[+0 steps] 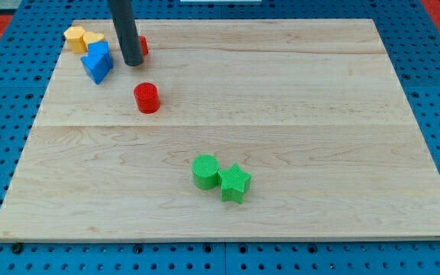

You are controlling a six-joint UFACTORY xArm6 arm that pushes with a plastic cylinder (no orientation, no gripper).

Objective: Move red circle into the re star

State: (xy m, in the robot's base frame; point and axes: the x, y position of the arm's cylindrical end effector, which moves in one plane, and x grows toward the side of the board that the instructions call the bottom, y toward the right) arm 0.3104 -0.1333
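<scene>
We note a pale wooden worktop [281, 114] on blue pegboard. Our tip [133, 63] — a bare rod, no end effector, holding nothing — hides most of a red block [143, 46], shape unclear. The red circle [147, 98] lies just below, apart.

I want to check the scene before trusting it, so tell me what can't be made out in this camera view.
- Red block near the view's top left: mostly hidden behind my rod, so its star shape cannot be confirmed.
- My tip: whether it touches that red block cannot be told.
- Two yellow blocks: a hexagon and a heart, shapes clear.
- The red circle shows fully.
</scene>
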